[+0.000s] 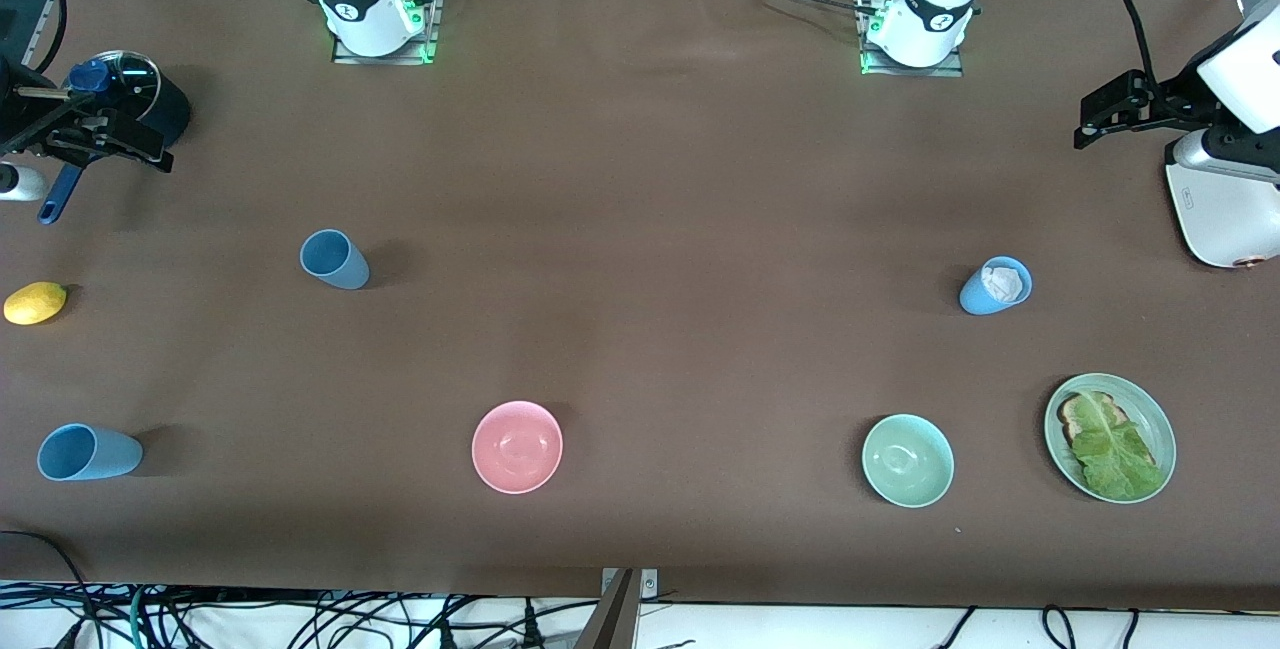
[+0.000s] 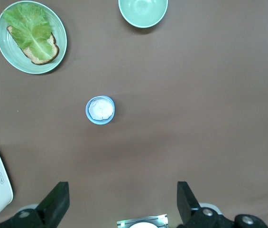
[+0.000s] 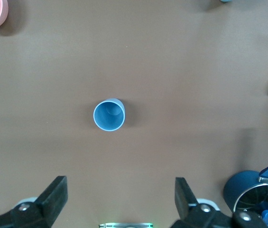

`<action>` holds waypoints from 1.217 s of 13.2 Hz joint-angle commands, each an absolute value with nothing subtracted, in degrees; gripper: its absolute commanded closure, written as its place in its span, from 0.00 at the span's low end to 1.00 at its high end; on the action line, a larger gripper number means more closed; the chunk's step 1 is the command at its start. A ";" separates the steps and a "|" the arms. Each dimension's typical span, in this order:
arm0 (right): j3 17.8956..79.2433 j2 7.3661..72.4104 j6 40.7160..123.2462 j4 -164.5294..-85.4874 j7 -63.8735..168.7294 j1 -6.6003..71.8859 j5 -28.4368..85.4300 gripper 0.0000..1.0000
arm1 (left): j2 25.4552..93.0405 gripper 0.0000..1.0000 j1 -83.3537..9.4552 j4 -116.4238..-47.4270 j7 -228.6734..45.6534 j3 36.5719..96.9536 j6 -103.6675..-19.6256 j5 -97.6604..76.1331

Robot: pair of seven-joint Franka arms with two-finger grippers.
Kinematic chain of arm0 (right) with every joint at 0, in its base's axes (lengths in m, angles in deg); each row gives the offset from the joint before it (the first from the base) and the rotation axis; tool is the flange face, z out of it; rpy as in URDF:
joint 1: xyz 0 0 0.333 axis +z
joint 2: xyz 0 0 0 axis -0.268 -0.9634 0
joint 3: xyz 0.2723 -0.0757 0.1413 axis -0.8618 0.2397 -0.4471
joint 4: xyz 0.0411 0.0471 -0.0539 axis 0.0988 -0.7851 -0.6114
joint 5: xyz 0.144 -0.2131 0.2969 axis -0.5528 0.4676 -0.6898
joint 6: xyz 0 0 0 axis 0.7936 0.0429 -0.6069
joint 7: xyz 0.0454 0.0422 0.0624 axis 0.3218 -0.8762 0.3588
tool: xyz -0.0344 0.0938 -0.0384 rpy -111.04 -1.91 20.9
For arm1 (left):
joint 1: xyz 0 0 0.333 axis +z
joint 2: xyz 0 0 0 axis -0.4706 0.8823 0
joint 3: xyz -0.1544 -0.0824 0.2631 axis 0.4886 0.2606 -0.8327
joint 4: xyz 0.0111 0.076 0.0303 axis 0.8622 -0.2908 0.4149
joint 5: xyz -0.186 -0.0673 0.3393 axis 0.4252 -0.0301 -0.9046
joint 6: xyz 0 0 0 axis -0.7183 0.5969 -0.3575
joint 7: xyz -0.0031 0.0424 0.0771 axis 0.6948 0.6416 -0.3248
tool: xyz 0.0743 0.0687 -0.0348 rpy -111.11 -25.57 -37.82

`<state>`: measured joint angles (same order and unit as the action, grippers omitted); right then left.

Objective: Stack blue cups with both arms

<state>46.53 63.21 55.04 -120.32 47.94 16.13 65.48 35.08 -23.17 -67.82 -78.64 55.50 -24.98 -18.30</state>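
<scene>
Both grippers, left gripper (image 2: 119, 206) and right gripper (image 3: 119, 204), hang high with fingers spread wide. Slate-blue cup (image 1: 335, 259) stands toward the right arm's end; sky-blue cup (image 1: 996, 285), toward the left arm's end, holds white wadding (image 1: 1004, 281), which probably blocks nesting.

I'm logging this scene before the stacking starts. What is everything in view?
blue cups: three; one and one toward the right arm's end, one with white filling toward the left arm's end
pink bowl: one
mint-green bowl: one
green plate: one, holding toast and lettuce
lemon: one, yellow
blue pot: one
white appliance: one
left gripper: open, over the filled cup's area
right gripper: open, over the table
</scene>
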 commanded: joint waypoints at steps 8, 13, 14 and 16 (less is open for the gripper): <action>46.64 63.88 54.78 -120.91 48.80 15.46 65.17 0.00 | 48.81 0.00 -22.71 -65.80 -77.41 55.03 -33.32 -19.84; 46.64 63.79 54.78 -121.00 48.80 15.46 65.17 0.00 | 56.39 0.00 -19.29 -68.67 -77.06 55.47 -42.44 -21.60; 46.64 63.79 54.78 -120.91 48.80 15.46 65.08 0.00 | 56.39 0.00 -18.42 -70.70 -76.97 55.47 -45.44 -21.51; 46.64 63.79 54.78 -120.91 48.80 15.46 65.17 0.00 | 56.48 0.00 -16.65 -74.56 -76.45 55.47 -50.45 -21.60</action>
<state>46.92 63.15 55.04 -120.57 47.96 16.12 65.48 57.65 -18.15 -70.58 -77.84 54.92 -46.33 -20.44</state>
